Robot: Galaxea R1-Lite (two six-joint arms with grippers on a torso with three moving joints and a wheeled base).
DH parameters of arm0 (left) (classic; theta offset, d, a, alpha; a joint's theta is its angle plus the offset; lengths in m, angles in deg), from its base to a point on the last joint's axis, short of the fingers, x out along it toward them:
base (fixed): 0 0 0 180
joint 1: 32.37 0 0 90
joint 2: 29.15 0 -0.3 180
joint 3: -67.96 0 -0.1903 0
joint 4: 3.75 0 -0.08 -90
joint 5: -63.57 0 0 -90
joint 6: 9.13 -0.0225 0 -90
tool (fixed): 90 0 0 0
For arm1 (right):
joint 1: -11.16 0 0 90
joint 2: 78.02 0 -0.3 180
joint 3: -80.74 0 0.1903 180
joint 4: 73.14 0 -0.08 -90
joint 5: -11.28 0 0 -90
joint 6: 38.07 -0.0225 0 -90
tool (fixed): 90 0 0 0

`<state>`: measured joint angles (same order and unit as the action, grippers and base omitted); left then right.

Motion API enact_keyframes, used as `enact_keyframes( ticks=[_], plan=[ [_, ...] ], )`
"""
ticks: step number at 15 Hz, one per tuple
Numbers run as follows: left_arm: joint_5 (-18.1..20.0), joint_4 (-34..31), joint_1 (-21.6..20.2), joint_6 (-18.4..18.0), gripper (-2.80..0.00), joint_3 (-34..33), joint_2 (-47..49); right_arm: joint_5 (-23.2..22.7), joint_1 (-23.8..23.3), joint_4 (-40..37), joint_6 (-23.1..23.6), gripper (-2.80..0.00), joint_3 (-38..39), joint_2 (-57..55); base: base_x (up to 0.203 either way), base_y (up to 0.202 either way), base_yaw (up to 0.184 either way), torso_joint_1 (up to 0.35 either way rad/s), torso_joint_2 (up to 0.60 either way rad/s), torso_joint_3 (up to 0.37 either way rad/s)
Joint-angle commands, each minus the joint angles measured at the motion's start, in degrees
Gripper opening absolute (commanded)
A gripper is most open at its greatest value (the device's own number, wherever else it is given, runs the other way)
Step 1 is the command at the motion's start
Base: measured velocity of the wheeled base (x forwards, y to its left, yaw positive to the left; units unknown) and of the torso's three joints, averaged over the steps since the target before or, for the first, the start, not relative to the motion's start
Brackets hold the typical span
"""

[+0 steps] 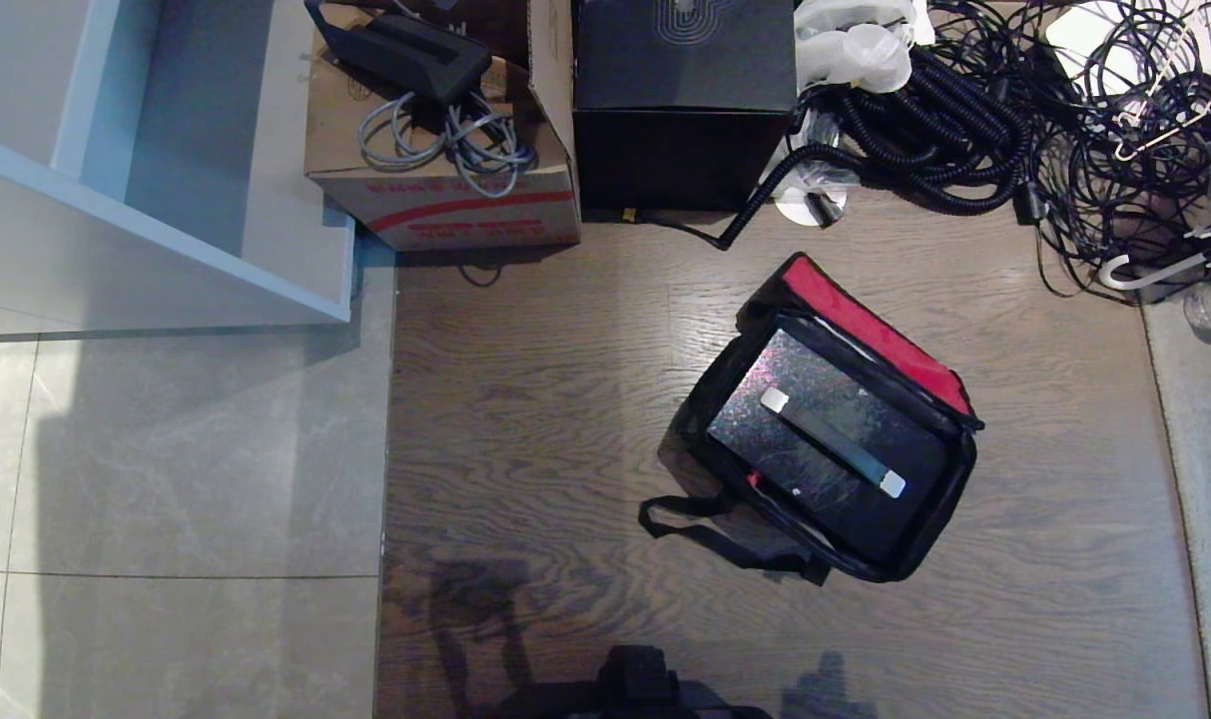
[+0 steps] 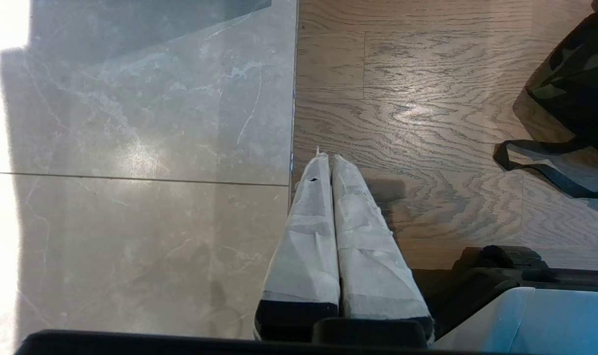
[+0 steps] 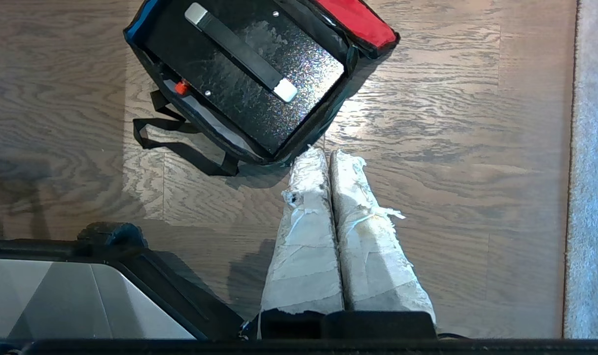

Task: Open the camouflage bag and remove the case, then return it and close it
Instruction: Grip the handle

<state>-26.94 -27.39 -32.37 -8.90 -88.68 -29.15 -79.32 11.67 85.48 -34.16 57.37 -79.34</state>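
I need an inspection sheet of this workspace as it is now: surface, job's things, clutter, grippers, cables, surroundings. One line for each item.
Surface: wood floor, grey tiles to the robot's left.
Job's things: camouflage bag on the wood floor, lid open, red inner rim showing; case, dark and glittery, with a strap handle, inside it; bag strap loose on the floor.
Clutter: cardboard box, black box, white plastic bag.
Grippers: left gripper shut, empty, above the floor; right gripper shut, empty, near the bag's corner.
Cables: black cable tangle behind the bag; grey cord on the cardboard box.
Surroundings: white shelf unit, far left.
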Motion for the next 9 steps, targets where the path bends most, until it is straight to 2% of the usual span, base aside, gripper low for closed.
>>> enact_keyframes(
  ticks=[1, 9],
  plan=[
    [0.0, 0.0, 0.0, 0.0, -2.80, 0.0, 0.0, 0.0, 0.0, 0.0, 0.0, -2.80, 0.9, -0.1, 0.000, 0.000, 0.000, 0.000, 0.00, 0.000],
    [0.0, 0.0, 0.0, -0.1, -2.80, 0.0, 0.0, 0.0, 0.0, 0.0, 0.0, -2.80, 0.9, -0.1, 0.000, 0.000, 0.000, 0.000, 0.00, 0.000]
  ],
)
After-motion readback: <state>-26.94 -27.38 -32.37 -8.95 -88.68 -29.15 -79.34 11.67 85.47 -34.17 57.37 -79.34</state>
